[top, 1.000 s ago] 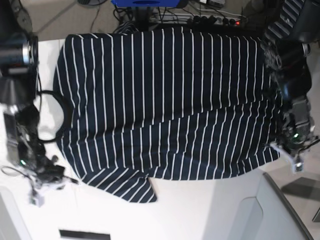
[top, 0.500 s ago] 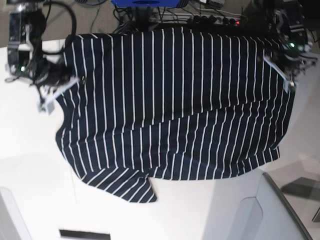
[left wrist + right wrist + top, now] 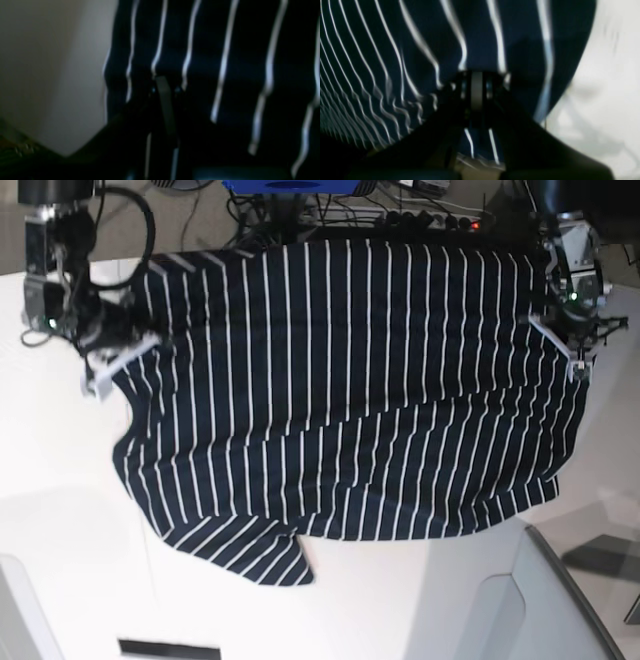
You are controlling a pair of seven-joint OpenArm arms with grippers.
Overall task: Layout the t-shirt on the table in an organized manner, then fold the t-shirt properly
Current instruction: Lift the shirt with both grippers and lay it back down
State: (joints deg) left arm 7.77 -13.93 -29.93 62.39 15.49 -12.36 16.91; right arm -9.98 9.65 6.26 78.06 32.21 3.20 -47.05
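While both arms work at the far corners, the table (image 3: pixel 60 580) carries the t-shirt (image 3: pixel 340 400) spread across most of its width, striped face up, its far edge reaching the table's far rim.

Shirt's long axis appears to run side to side in the base view. The scooped edge on that view's left looks like the neckline, the straight edge at its right like the hem; which is which I judge, not see. A flap, probably a sleeve, sticks out at the near edge, left of the shirt's middle. A diagonal crease crosses the near half.

Right gripper (image 3: pixel 108 365): at the shirt's far-left corner, jaws fully closed, cloth pinched between them per its wrist view.

Left gripper (image 3: pixel 572 352): at the shirt's far-right corner, jaws likewise closed. Its wrist view is dark and blurred, but fabric seems caught there.

Step in hand, as judged: laying out. To do it well, draw both corners apart evenly, keep the cloth low, and work the crease out before any fold.
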